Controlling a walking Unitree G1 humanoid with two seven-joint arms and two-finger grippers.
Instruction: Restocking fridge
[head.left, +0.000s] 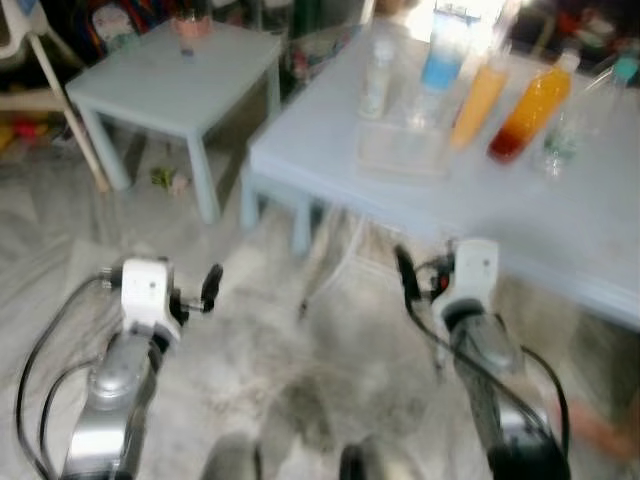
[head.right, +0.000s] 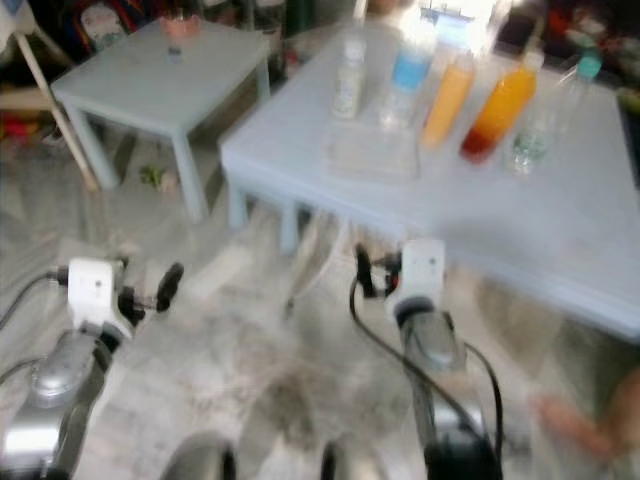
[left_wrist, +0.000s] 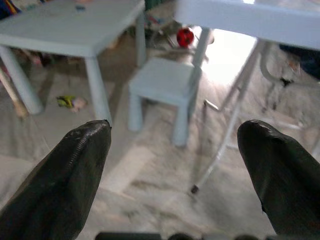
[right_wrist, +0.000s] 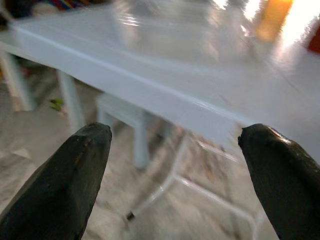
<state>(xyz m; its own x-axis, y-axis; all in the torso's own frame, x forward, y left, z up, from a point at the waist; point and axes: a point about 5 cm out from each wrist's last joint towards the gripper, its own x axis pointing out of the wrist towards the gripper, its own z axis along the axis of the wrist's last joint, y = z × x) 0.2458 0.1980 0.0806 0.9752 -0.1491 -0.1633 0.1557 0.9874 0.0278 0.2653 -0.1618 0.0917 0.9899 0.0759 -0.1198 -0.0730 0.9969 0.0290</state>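
Note:
On the big pale blue table (head.left: 560, 230) ahead stand several bottles: a small white one (head.left: 377, 78), a clear one with a blue label (head.left: 440, 60), an orange one (head.left: 478, 105) and an orange-and-red juice bottle (head.left: 530, 110). A clear flat container (head.left: 405, 150) lies in front of them. My left gripper (head.left: 212, 285) hangs open over the floor, short of the table. My right gripper (head.left: 403, 272) is open and empty just in front of the table's near edge (right_wrist: 165, 95). The views are blurred.
A smaller pale blue table (head.left: 180, 80) stands at the back left with a cup (head.left: 190, 25) on it. A low stool (left_wrist: 165, 82) and thin white legs (left_wrist: 220, 150) sit under the big table. A blurred pinkish shape (head.right: 600, 420) shows low on the right.

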